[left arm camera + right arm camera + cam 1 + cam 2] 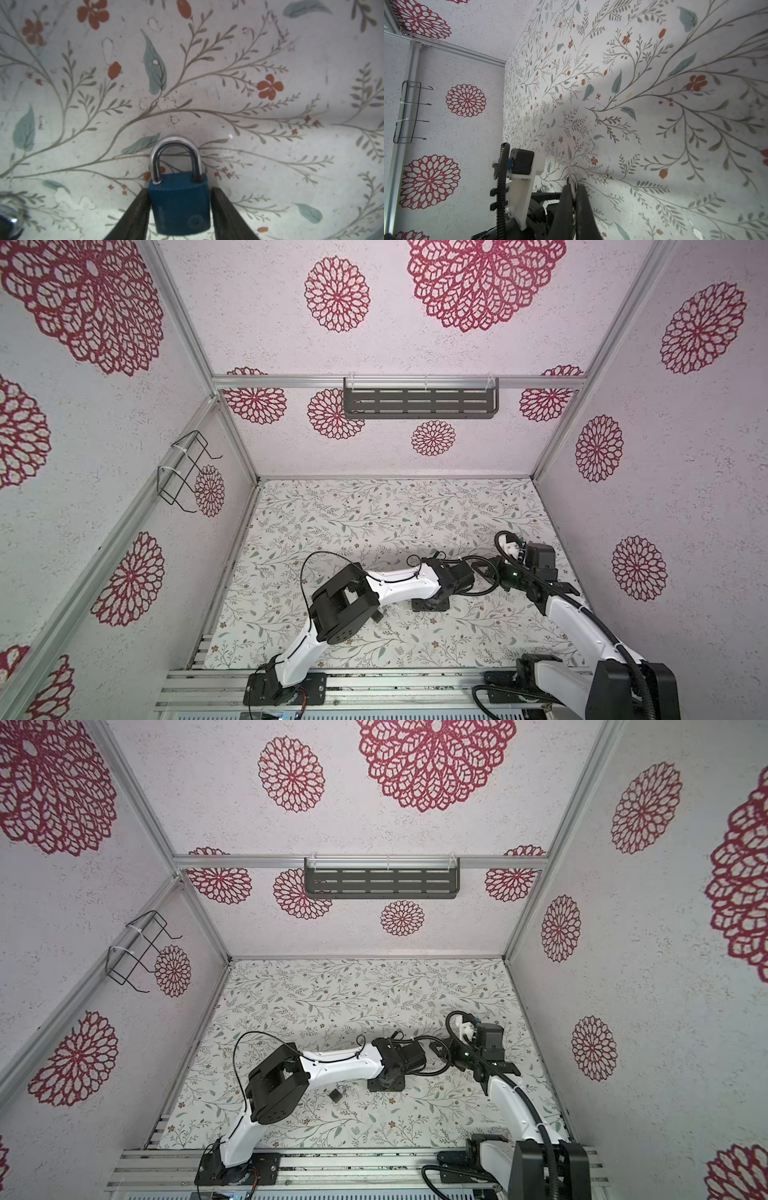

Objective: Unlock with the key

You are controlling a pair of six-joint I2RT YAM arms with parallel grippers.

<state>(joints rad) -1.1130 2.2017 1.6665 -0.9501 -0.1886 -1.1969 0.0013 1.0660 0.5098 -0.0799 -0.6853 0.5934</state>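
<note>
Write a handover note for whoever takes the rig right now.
Left gripper: fingers against both sides of the blue padlock, flat on the table; still closing, not yet gripped.
Right gripper: shut on the key, near the left arm's wrist.
Another small lock-like object lies by the left elbow.
Done: key picked up, left fingers placed around padlock.
Left to do: shackle closed; key not yet inserted or turned. Keyhole not in view.

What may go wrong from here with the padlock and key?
The left gripper flanks the blue silver-shackled padlock by its smooth sides; it may twist or slip when lifted. The right gripper pinches the thin pale key; pushed, it may pivot. The padlock's bottom end faces into the left gripper, which may block the key.
</note>
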